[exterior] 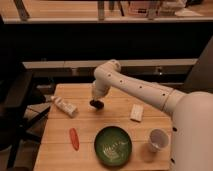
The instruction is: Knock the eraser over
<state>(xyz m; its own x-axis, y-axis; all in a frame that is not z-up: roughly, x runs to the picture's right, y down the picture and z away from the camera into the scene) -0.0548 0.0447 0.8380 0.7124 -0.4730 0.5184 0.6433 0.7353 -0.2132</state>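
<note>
The small black thing over the wooden table (120, 122), left of the middle, is the end of my gripper. My gripper (96, 100) hangs from the white arm well above the table. I cannot tell whether the eraser stands upright or lies flat.
A white bottle (65, 106) lies on its side at the left. An orange carrot-like piece (74, 138) lies at the front left. A green plate (113, 145) sits at the front middle, a white cup (158, 139) at the front right, a flat white block (137, 112) right of the middle.
</note>
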